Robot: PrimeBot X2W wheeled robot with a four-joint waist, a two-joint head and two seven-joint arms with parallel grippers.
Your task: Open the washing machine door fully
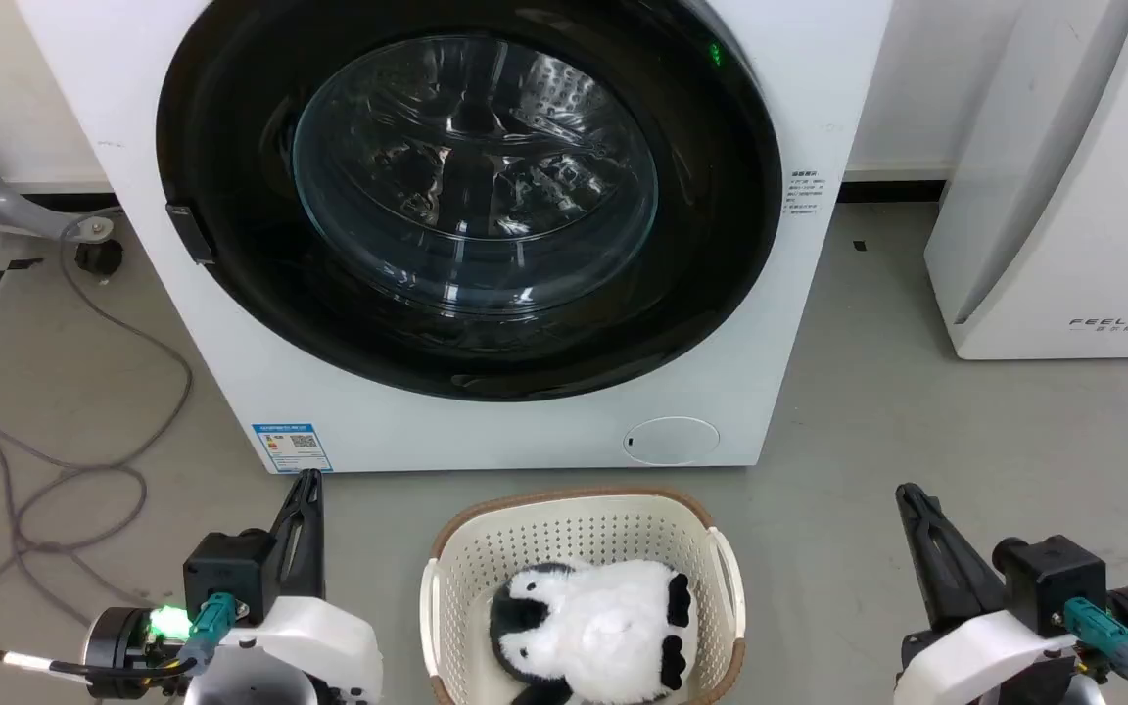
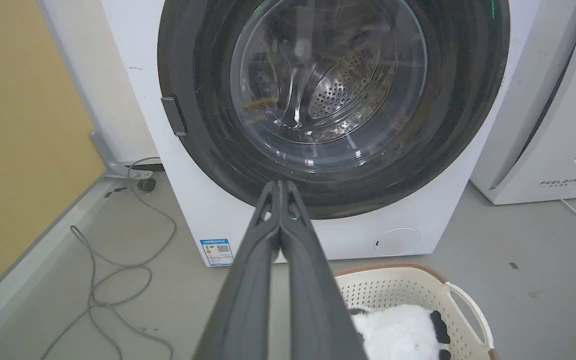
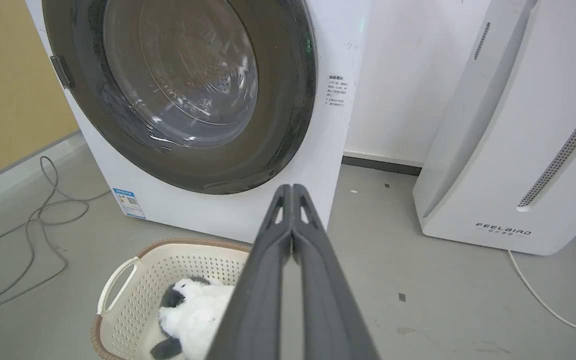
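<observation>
The door (image 1: 471, 186) sits closed far ahead; my left gripper (image 1: 309, 483) and right gripper (image 1: 908, 493) are both closed, holding nothing.

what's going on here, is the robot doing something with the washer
The robot faces a big white front-loading washing machine whose large round glossy black door with a glass window is shut. Its left hand and right hand are both closed, empty and low in front of the machine, touching nothing. A cream perforated plastic basket holding a black-and-white plush toy sits on the floor between them. The door has not been opened yet.
</observation>
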